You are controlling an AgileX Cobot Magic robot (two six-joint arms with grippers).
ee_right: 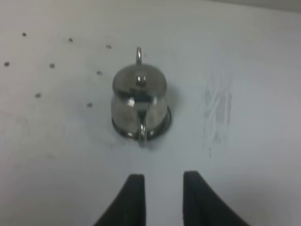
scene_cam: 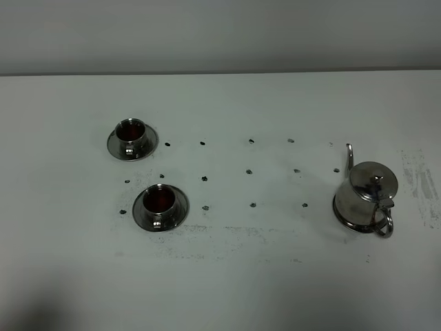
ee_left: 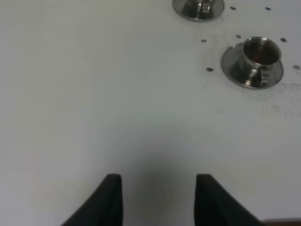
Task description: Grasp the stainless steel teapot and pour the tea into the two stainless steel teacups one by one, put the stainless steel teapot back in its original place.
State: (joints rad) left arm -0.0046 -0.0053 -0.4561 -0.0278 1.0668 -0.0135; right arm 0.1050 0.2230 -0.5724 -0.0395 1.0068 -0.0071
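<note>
The stainless steel teapot (scene_cam: pixel 366 198) stands upright on the right of the white table, spout to the back, loop handle to the front; it also shows in the right wrist view (ee_right: pixel 140 102). Two stainless steel teacups on saucers stand at the left: one further back (scene_cam: pixel 131 138), one nearer (scene_cam: pixel 160 205), both holding dark liquid. The left wrist view shows the nearer cup (ee_left: pixel 256 59) and the edge of the other (ee_left: pixel 198 7). My right gripper (ee_right: pixel 162 186) is open, short of the teapot's handle. My left gripper (ee_left: pixel 159 188) is open and empty, well short of the cups. Neither gripper shows in the exterior view.
The white table (scene_cam: pixel 227 276) carries a grid of small dark dots (scene_cam: pixel 251 170) between cups and teapot, plus scuff marks (scene_cam: pixel 422 186) at the right. A grey wall (scene_cam: pixel 220 34) rises behind the table's back edge.
</note>
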